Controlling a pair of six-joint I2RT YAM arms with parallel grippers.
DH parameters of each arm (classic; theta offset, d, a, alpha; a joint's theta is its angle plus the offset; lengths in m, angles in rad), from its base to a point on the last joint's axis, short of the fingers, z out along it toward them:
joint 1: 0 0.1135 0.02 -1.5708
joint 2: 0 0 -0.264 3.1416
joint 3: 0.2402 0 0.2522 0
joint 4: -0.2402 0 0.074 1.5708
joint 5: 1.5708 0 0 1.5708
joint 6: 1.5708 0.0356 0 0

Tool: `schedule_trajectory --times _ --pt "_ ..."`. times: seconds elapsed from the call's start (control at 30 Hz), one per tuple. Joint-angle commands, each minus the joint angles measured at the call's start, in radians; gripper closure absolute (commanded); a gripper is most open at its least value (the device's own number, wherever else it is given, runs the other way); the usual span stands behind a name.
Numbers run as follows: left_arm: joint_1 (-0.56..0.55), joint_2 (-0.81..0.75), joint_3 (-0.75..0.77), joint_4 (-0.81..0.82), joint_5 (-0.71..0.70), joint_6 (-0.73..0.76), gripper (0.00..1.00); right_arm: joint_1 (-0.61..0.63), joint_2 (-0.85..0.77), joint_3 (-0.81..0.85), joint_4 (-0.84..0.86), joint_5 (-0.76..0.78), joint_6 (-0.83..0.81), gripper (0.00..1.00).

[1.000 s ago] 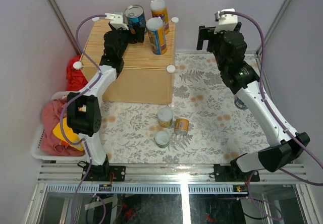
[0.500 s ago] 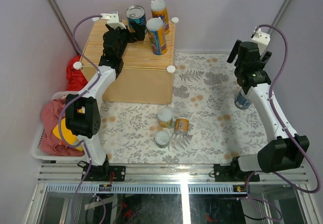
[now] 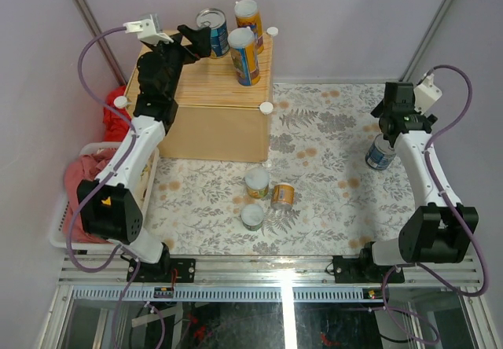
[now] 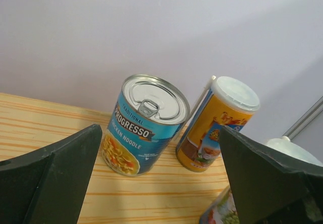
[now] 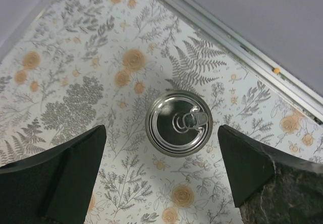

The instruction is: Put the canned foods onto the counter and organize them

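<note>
Up on the counter (image 3: 220,90), the left gripper (image 3: 194,41) stands with its jaws spread wide and nothing between them. Straight ahead of it, framed between its two dark fingers (image 4: 55,168) in the wrist view, a blue Progresso can (image 4: 144,125) stands upright on the striped planks, apart from both fingers. Just beyond that can and to the gripper's right stands a tall orange-and-blue can (image 4: 214,128) with a pale lid. A second tall can (image 3: 244,54) stands nearer, close by the gripper's right finger, with only its lid and a sliver of label in the wrist view. The right gripper (image 5: 161,130) is also wide open and holds nothing. It points down over a blue tin (image 5: 178,123) that stands upright on the floral mat (image 3: 330,129), its silvery pull-tab lid centred below, in the gap between the fingers. Whether the fingertips reach down to the tin's sides I cannot tell. Well off to that gripper's left, in front of the counter, three small cans (image 3: 257,182) sit close together on the mat, one of them apparently on its side. Beside the left arm's base is a white basket (image 3: 59,231) of clothes.
</note>
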Motion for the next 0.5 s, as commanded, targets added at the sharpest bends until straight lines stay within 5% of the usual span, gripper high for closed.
schedule_trajectory --times 0.0,0.47 --pt "-0.01 -0.06 -0.043 -0.051 -0.033 -0.062 0.0 -0.022 0.035 -0.014 -0.043 -0.022 0.084 0.01" --pt "-0.018 -0.207 -0.14 -0.11 -0.033 -0.092 0.0 -0.041 0.122 -0.084 0.013 -0.071 0.088 0.01"
